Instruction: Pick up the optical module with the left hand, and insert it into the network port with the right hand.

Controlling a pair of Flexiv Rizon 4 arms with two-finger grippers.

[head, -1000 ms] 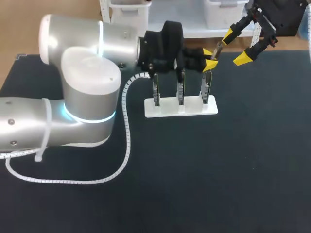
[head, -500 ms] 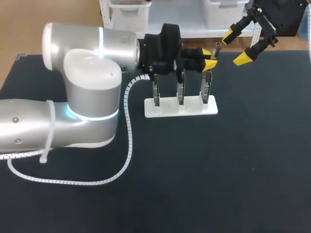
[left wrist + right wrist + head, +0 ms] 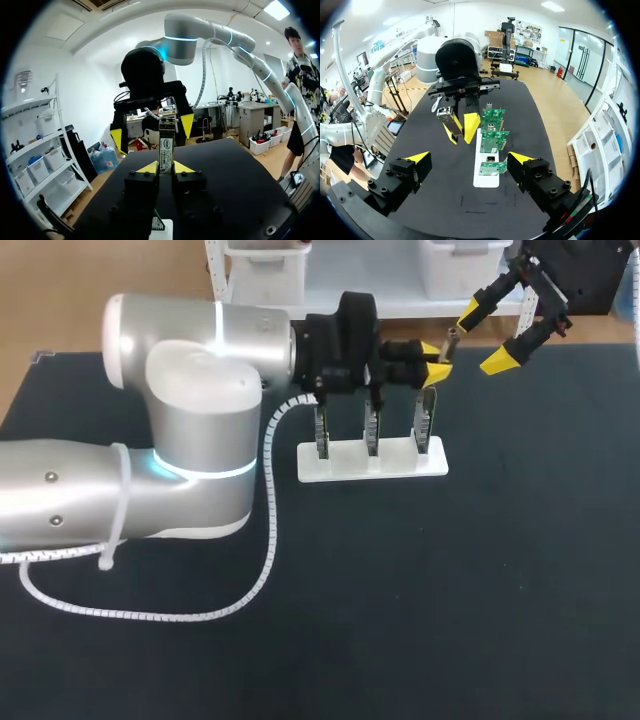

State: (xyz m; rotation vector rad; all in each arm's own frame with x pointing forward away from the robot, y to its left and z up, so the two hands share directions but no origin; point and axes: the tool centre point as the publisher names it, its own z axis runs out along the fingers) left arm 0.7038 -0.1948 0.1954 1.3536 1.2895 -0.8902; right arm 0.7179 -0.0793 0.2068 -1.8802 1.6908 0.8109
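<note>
- The left gripper point(image 3: 434, 358) sat at about 12 o'clock from the white stand point(image 3: 335, 462), just above its right-hand board.
- Its two yellow-tipped fingers were clamped on the module point(image 3: 452, 337), one on each side. In the left wrist view the module point(image 3: 166, 142) stood upright between them, and its lower end was hidden between the black finger blocks.
- From above, only the small metal end of the module showed, poking out past the yellow tips toward 1 o'clock.
- The right gripper point(image 3: 487, 337) hung at about 2 o'clock from the stand, at the far edge of the dark table point(image 3: 450, 590). Its fingers were spread wide with nothing between them, and its wrist was cut off at the corner.
- From above, a thin gap showed between the module's end and the nearer right finger. How far apart they were in height I could not tell.
- In the right wrist view the left gripper point(image 3: 461, 131) with the module was ahead of the right gripper's point(image 3: 469, 158) parted fingers.
- Three green boards point(image 3: 493, 141) stood in a row in the stand. Their ports were too small to make out in any view.
- The left arm point(image 3: 190, 410) covered much of the table toward 9 o'clock, with a white coiled cable point(image 3: 265, 540) looping down beside it.
</note>
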